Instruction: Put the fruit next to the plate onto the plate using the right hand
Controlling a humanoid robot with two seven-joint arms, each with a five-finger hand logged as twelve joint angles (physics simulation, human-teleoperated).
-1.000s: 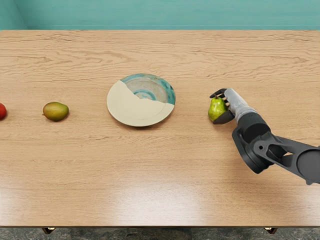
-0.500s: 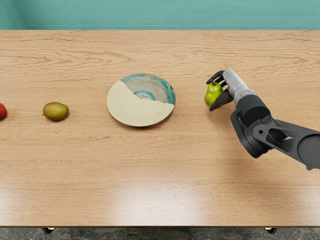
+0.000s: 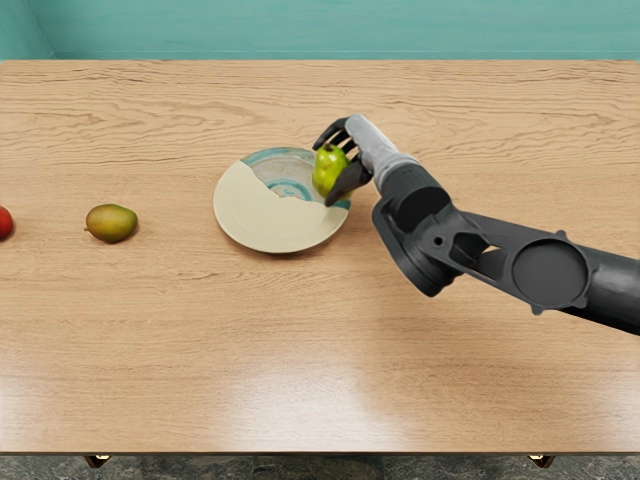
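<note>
Your right hand (image 3: pixel 343 158) is clamped around the pear (image 3: pixel 328 168), which sits over the right rim of the plate (image 3: pixel 262 218); release it here and it may strike the sloped edge and roll off onto the table (image 3: pixel 300 340)

The scene is lit brightly and evenly from above. A broad pale sheen is spread over the near part of the tabletop (image 3: pixel 300 395), where the wood grain is washed out. Only soft, faint shadows are cast beneath the plate (image 3: pixel 255 215) and the dark arm (image 3: pixel 480 260). Everything is rendered sharp, and the tabletop's far edge is kept straight.
</note>
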